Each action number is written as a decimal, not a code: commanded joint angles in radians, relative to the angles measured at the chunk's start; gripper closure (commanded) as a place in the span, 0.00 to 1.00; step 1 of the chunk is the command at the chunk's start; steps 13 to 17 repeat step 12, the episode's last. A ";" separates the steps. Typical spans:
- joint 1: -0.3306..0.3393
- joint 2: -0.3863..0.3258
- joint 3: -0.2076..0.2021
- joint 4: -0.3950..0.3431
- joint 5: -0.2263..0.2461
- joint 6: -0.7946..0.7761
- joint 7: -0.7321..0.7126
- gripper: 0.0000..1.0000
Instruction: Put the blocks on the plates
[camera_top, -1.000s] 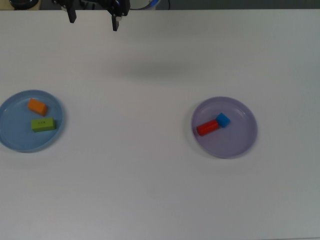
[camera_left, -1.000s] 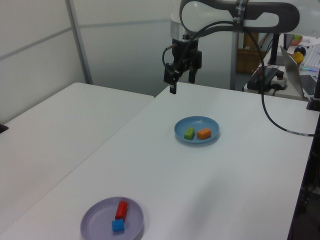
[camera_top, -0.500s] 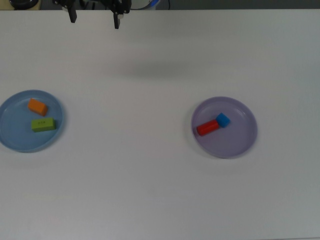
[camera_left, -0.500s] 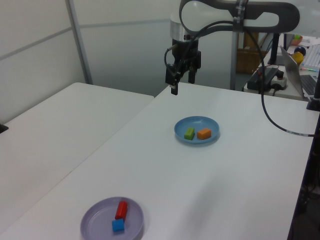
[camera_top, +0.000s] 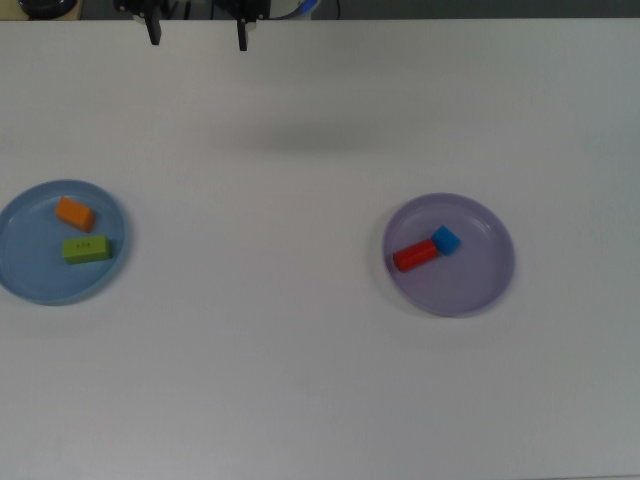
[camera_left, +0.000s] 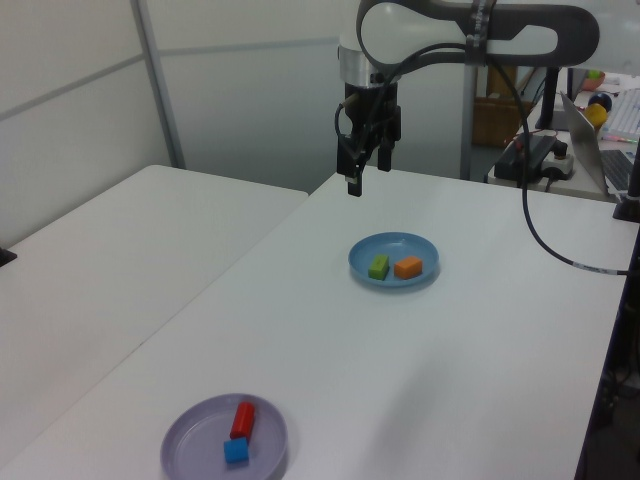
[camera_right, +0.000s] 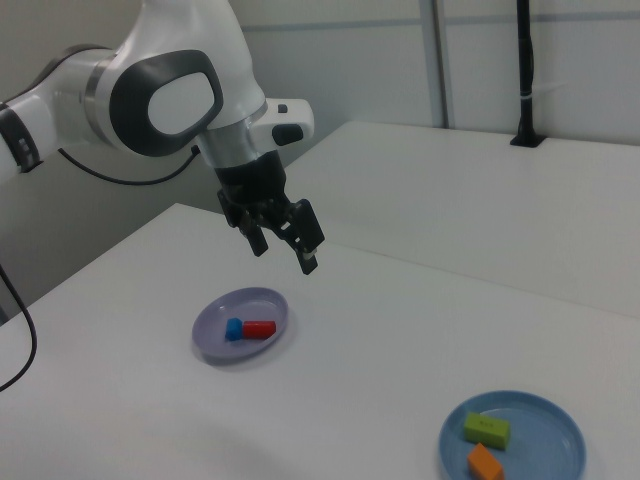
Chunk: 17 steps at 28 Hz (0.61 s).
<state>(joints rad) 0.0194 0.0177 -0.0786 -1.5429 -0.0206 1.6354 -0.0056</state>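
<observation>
The light blue plate (camera_top: 30, 275) (camera_left: 425, 246) (camera_right: 560, 440) carries an orange block (camera_top: 75, 213) (camera_left: 407, 267) (camera_right: 485, 463) and a lime-green block (camera_top: 87, 249) (camera_left: 379, 266) (camera_right: 487, 430). On the lavender plate (camera_top: 475, 285) (camera_left: 195, 430) (camera_right: 215, 318) lie a red block (camera_top: 414, 255) (camera_left: 242, 420) (camera_right: 259, 329) and a small blue cube (camera_top: 445, 240) (camera_left: 236, 451) (camera_right: 234, 329), touching each other. My gripper (camera_top: 197, 32) (camera_left: 365, 172) (camera_right: 284, 254) hangs open and empty high above the table, near the top view's upper edge, apart from both plates.
A second white table (camera_left: 120, 250) adjoins on the left view's left. Behind the arm in the left view stand a post, cables and a desk with equipment (camera_left: 560, 140). A dark cable (camera_left: 560, 245) drapes at the left view's right.
The gripper has drifted toward the top view's upper edge and slightly right, still open. Blocks and plates have not moved.
</observation>
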 joint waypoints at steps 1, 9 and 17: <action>0.007 0.027 0.019 0.027 0.019 -0.029 0.006 0.00; 0.007 0.038 0.029 0.030 0.019 -0.022 0.053 0.00; 0.007 0.035 0.029 0.030 0.019 -0.029 0.050 0.00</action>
